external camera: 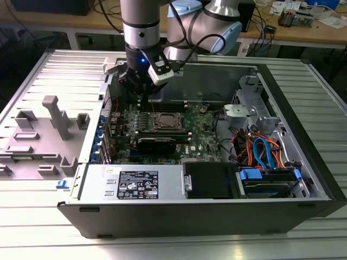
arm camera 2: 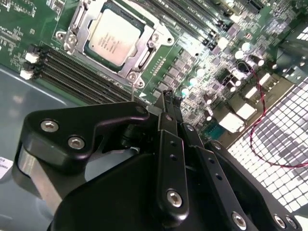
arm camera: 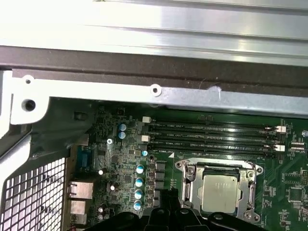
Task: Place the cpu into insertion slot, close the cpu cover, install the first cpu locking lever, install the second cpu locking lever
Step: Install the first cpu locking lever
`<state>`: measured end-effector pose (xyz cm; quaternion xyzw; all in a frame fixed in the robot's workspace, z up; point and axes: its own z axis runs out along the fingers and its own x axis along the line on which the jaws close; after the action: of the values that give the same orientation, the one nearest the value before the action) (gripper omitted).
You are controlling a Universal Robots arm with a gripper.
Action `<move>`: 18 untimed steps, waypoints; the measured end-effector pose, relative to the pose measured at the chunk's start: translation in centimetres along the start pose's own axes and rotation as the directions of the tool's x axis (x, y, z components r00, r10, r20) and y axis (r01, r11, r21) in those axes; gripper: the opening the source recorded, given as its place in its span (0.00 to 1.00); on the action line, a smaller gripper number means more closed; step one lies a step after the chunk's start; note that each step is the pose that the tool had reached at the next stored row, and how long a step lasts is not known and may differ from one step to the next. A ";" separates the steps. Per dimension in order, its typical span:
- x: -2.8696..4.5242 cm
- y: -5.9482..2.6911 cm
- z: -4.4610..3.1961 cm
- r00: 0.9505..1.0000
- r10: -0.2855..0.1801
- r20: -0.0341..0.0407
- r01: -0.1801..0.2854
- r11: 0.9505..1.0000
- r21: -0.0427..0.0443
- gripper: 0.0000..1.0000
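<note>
The cpu lies flat in the slot, metal top up, framed by the lowered cover; the end effector, fingers together and empty, hovers toward the exterior view's left.

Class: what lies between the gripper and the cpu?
In the second wrist view, the silver rim of the cpu cover and a strip of green motherboard separate the gripper from the cpu.

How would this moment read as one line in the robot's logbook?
cpu: seated in insertion slot | cpu cover: lying flat around it | gripper: shut, over motherboard beside slot
</note>
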<state>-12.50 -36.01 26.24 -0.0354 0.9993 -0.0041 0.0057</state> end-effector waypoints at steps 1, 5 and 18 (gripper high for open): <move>-0.01 0.22 0.00 1.000 -0.003 0.000 0.003 1.000 0.000 0.11; -0.07 0.98 0.00 1.000 -0.009 0.000 0.009 1.000 0.000 0.11; -0.15 2.12 -0.01 1.000 0.002 0.000 -0.002 1.000 0.000 0.11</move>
<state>-12.50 -33.88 26.24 -0.0342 0.9994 -0.0041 0.0056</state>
